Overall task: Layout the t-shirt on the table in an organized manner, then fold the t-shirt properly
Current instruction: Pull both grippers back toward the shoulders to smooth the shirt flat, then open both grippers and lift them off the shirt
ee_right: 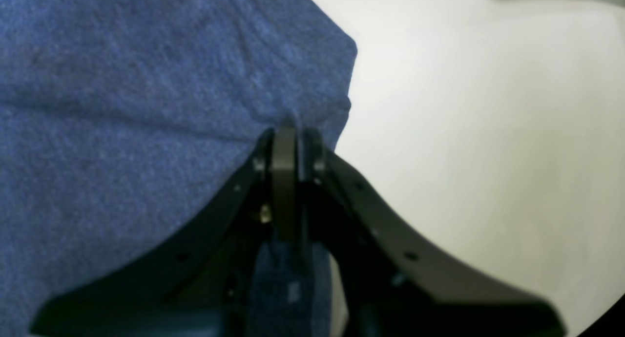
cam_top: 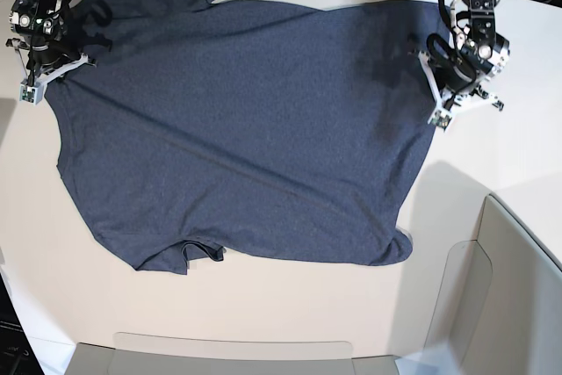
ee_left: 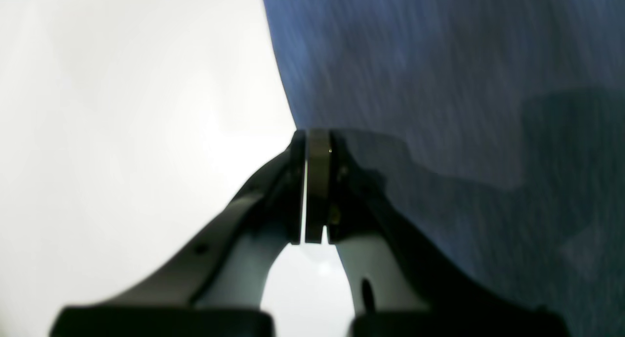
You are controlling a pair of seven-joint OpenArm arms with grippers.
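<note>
The t-shirt [cam_top: 237,129] lay spread flat on the counter [cam_top: 263,313]; the right gripper [ee_right: 293,132] had its jaws pinched on a shirt edge; the left gripper [ee_left: 315,136] had its jaws closed at the opposite edge, its hold unclear.

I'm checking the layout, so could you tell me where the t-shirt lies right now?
In the base view the t-shirt lies spread across the middle of the table, reaching from the right tool at the image's left to the left tool at its right.
</note>
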